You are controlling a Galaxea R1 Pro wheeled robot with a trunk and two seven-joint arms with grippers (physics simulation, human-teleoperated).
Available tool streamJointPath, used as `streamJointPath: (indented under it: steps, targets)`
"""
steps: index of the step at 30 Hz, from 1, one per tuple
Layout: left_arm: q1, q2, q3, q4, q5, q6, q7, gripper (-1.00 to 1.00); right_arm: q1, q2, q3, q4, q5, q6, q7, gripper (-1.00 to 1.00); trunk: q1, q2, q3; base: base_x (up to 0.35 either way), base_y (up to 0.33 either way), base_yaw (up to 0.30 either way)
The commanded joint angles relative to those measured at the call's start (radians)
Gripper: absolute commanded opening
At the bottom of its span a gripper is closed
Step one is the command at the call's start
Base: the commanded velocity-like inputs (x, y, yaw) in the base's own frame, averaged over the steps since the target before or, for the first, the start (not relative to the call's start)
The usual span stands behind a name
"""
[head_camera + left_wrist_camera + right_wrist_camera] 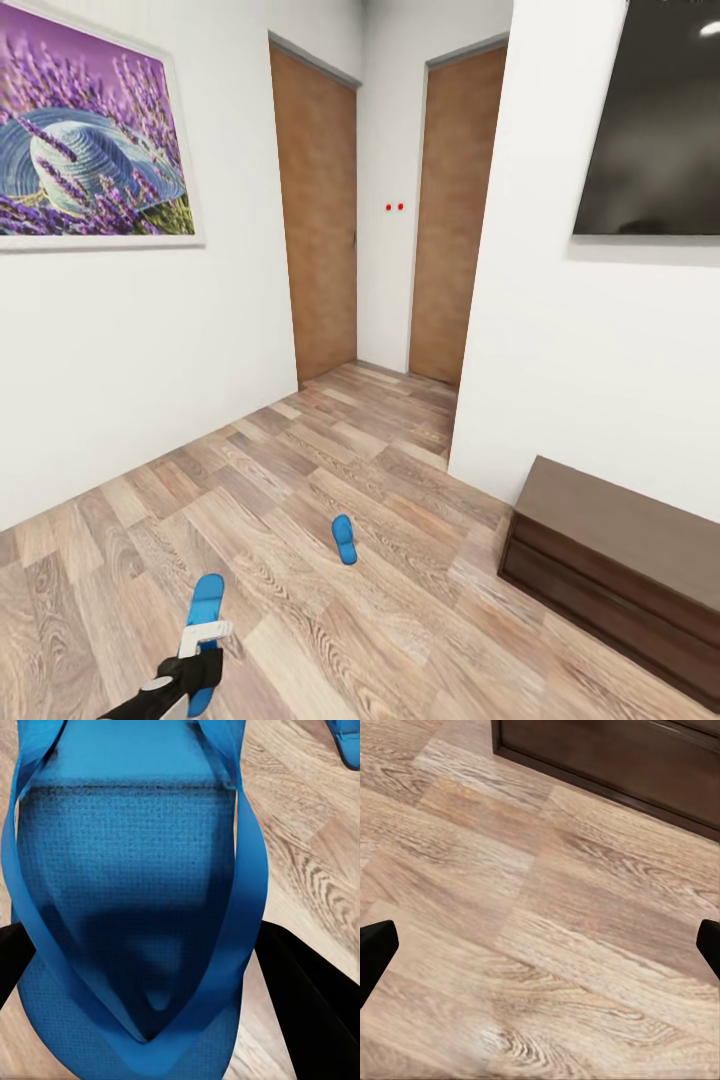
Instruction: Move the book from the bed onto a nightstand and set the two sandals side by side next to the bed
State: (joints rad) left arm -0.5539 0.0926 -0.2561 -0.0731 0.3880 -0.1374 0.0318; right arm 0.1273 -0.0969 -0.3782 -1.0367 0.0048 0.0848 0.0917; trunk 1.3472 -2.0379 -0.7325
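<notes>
Two blue sandals: one (pixel 206 610) gripped by the left hand (pixel 200 655), one (pixel 344 538) farther right on the floor (pixel 420 620). Right hand (pixel 540 945) open above bare planks, near the dark cabinet (pixel 620 560).

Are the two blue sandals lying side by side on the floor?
No: one sandal lies alone mid-floor, while the other sandal sits apart, nearer the robot, at the left gripper.

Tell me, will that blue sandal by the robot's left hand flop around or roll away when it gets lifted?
Probably no rolling: the near sandal is flat and held off the floor. It looks thin, so likely light. Its narrow straps look soft and may bend or sag, while the textured sole probably isn't slippery. The left gripper sits astride it.
</notes>
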Motion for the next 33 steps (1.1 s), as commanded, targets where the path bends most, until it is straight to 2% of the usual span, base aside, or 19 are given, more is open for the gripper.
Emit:
streamJointPath:
  steps: [1, 6, 18, 22, 24, 29, 33]
  targets:
    - [0.0, 0.0, -0.009, 0.0, 0.01, -0.004, 0.005, -1.0, 0.0, 0.0, -0.001, 0.002, 0.001, 0.006, 0.006, 1.0, -0.004, 0.007, 0.002, 0.0, 0.0, 0.0]
    - [0.0, 0.003, -0.009, 0.0, 0.022, -0.01, 0.004, -1.0, 0.0, 0.0, 0.001, 0.015, 0.001, 0.006, 0.005, 1.0, -0.023, 0.042, 0.018, 0.0, 0.0, 0.0]
    - [0.0, 0.004, -0.009, 0.0, 0.027, -0.019, 0.002, -1.0, 0.0, 0.0, 0.008, 0.06, 0.007, 0.006, 0.005, 1.0, -0.069, 0.126, 0.056, 0.0, 0.0, 0.0]
    - [0.0, 0.003, -0.009, 0.0, 0.028, -0.019, 0.002, -1.0, 0.0, 0.0, 0.008, 0.066, 0.034, 0.006, 0.005, 1.0, -0.085, 0.154, 0.068, 0.0, 0.0, 0.0]
    - [0.0, 0.0, -0.01, 0.0, 0.028, -0.019, 0.002, -1.0, -0.001, 0.002, 0.009, 0.082, 0.061, 0.0, 0.004, 1.0, -0.092, 0.168, 0.075, 0.0, 0.0, 0.0]
    - [0.001, -0.004, -0.011, 0.001, 0.028, -0.019, 0.0, -1.0, -0.001, 0.008, 0.009, 0.107, 0.109, -0.059, 0.005, 1.0, -0.111, 0.203, 0.09, 0.0, 0.0, 0.0]
    - [0.002, -0.005, -0.011, 0.001, 0.028, -0.019, -0.001, -1.0, -0.005, 0.002, 0.003, 0.111, 0.122, -0.081, 0.006, 1.0, -0.127, 0.231, 0.103, 0.0, 0.0, 0.0]
